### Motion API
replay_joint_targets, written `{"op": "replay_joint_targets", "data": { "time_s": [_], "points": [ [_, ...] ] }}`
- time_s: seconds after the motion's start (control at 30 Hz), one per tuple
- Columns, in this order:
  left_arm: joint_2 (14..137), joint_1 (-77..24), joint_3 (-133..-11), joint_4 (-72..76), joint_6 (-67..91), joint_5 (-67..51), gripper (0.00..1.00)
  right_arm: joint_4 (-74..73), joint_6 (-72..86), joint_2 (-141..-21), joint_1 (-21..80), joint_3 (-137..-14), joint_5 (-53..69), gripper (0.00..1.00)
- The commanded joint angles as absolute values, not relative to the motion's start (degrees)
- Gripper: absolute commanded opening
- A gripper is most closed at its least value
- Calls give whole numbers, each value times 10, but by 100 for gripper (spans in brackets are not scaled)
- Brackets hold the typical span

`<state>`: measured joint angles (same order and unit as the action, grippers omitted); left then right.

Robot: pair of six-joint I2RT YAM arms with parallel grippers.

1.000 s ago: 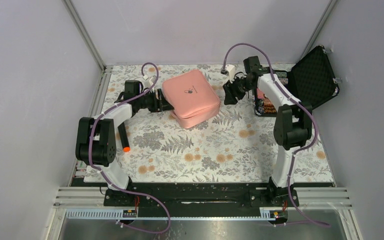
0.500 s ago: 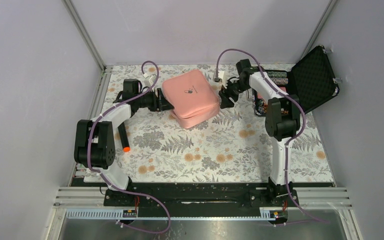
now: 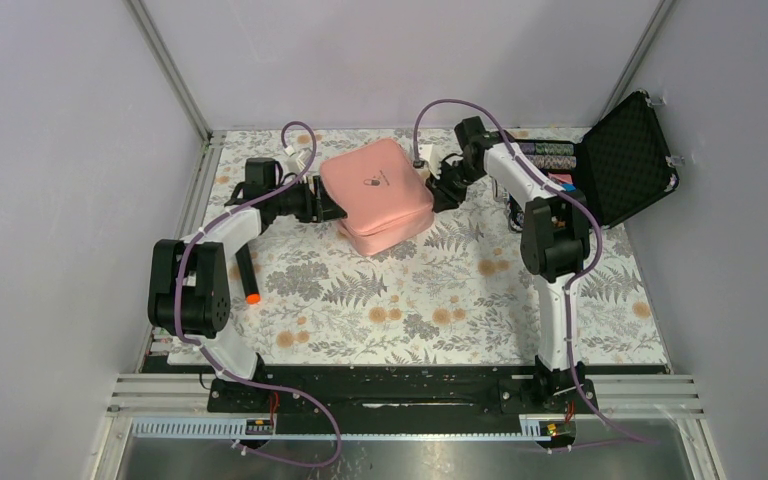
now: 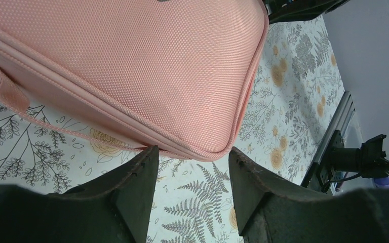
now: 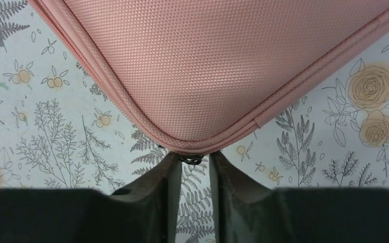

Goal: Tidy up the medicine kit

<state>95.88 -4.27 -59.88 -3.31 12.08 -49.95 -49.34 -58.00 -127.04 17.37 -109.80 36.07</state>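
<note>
Now I see the medicine kit point(image 3: 375, 190) lying closed, upper centre of the top view. The left gripper point(image 4: 192, 167) stands apart at its corner. The right gripper point(image 5: 192, 169) is narrow around the zip pull point(image 5: 191, 159); I cannot tell if it is clamped.

A fixed camera looked down over the whole bench point(image 3: 410, 300); both wrist cameras pressed close on neighbouring corners of the shared medicine kit point(image 3: 375, 190).

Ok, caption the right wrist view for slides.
The right gripper straddles the zipper pull at a corner of the medicine kit.
</note>
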Motion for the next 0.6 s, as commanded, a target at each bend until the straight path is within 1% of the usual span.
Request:
{"op": "replay_joint_targets", "data": {
  "time_s": [0.0, 0.13, 0.2, 0.23, 0.37, 0.47, 0.57],
  "points": [
    [940, -39, -614, -6, 120, -516, 53, -477, -560, -1289, 189, -1120, 341, 27],
    [941, -38, -611, -3, 126, -519, 53, -405, -541, -1253, 187, -1061, 332, 14],
    [941, -38, -609, -3, 127, -521, 53, -363, -527, -1228, 188, -1023, 325, 3],
    [941, -38, -608, -3, 128, -522, 53, -344, -517, -1219, 187, -1007, 318, 0],
    [940, -38, -605, 11, 131, -526, 53, -287, -456, -1184, 188, -964, 261, 0],
    [936, -38, -601, 14, 132, -526, 53, -274, -448, -1163, 187, -941, 218, 0],
    [936, -38, -601, 12, 128, -522, 53, -230, -432, -1151, 188, -909, 139, 0]
  ]
}}
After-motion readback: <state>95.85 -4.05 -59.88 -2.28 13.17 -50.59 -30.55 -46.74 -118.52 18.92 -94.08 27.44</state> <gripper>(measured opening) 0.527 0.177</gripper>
